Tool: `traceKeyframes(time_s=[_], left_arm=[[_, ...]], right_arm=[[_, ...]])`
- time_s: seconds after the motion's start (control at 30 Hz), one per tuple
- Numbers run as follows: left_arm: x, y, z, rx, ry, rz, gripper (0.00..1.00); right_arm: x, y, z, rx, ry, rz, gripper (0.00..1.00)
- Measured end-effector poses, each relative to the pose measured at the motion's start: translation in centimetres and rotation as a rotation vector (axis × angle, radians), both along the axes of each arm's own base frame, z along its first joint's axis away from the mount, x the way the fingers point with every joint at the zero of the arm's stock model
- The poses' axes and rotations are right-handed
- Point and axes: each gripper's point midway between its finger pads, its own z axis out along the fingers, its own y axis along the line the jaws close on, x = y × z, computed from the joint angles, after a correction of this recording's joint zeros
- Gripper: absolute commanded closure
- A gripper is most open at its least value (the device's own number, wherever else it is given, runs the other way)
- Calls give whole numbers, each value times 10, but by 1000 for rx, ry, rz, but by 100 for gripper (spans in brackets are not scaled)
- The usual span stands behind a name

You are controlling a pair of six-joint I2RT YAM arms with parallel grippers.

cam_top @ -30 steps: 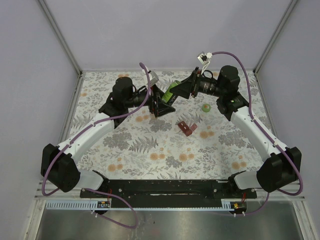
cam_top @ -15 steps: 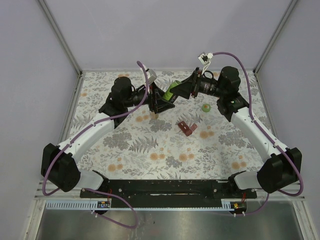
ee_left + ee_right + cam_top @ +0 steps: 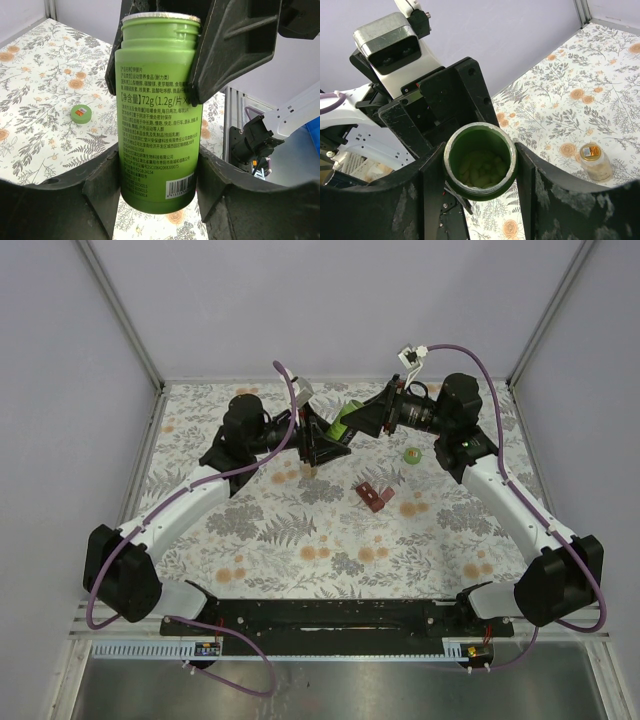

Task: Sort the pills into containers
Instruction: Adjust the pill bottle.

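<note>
Left hand (image 3: 157, 167) has pinched in since a second ago and now clamps the base of the bright green plastic cylinder bottle (image 3: 157, 100), right hand (image 3: 479, 155) clamped round its neck, held aloft toward 12 o'clock of the floral-cloth table (image 3: 300, 530). Looks light, stiff, a bit slick, open-topped with pale yellowish pills (image 3: 480, 170) inside, so grip the straight walls.
</note>
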Motion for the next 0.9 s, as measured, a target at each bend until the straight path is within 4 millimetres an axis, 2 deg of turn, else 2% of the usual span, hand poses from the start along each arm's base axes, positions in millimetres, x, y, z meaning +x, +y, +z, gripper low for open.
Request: traceKeyframes(time_s=[0.2,0.4,0.53,0.57,0.63,0.67,0.7,0.9], left_arm=[[0,-2,1,-7,3,-4,34],[-2,-3,-1,-5,6,-8,46],[-1,-4,-2,-2,6,-8,61],[-1,-4,-2,-2,6,-8,67],[-1,-4,-3,-1,8,-9,88],[-1,-4,-4,0,10,-11,98],[-1,-4,-4,1,11,-13,100],[-1,-4,-7,10,12,-17,100]], right_arm=[[0,0,0,0,-2,1,98],[-1,0,0,0,-3,4,98],[-1,0,0,0,-2,4,98],[0,0,-1,-1,-1,3,97],[0,0,-2,-2,1,3,96],[0,0,-2,-2,2,3,93],[0,0,-3,-3,2,3,89],[-1,0,-6,-9,-2,2,60]])
